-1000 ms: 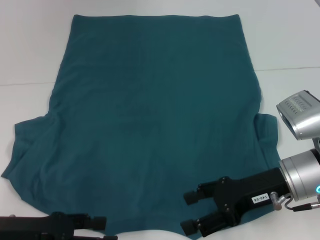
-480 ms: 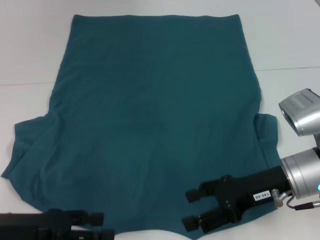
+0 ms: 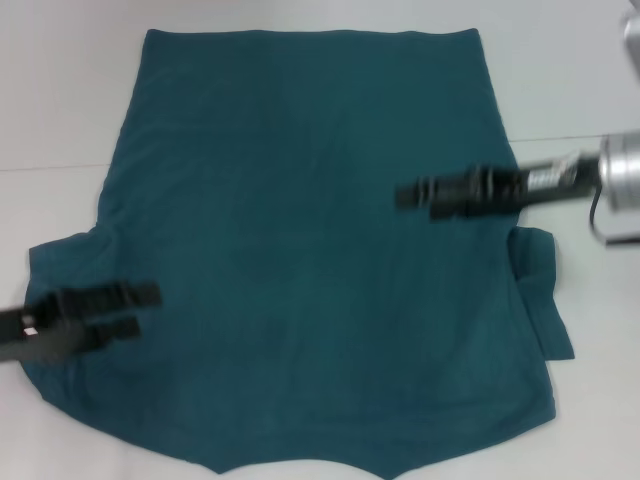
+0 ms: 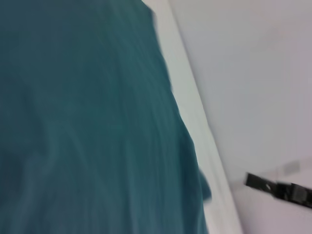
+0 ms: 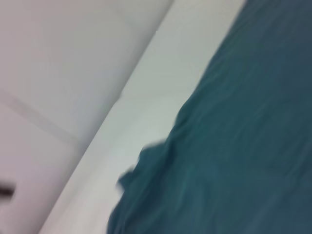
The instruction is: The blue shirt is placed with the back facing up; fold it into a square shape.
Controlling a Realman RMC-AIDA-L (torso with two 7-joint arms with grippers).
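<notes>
Bright, even light — motion blur

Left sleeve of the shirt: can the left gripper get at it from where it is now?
Probably yes: the left gripper hovers over the blue shirt at its left sleeve, nothing between.

Motion blur is smearing the left hand (image 3: 140,308) at the head view's lower left and the right hand (image 3: 412,195) at centre right, but their fingers still show. The frame's bottom edge is just touching the blue shirt (image 3: 310,250).
</notes>
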